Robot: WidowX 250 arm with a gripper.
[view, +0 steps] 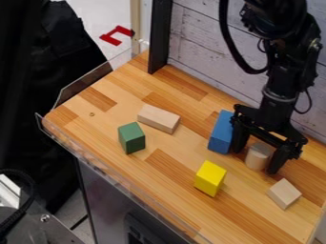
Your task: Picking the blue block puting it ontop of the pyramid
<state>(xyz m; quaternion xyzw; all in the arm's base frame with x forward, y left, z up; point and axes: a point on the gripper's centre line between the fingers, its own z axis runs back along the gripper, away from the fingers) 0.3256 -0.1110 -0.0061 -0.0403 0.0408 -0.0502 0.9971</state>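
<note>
The gripper is wide open and it grips nothing; a pale cylinder appears between its fingers. The blue block is on the bench, just beside one finger, near the yellow block.

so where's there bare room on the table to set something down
Bare wood shows at the left end of the table, left of the green block and the long tan block, and between the green block and the yellow block. It's crowded by the gripper, with the blue block and cylinder.
</note>
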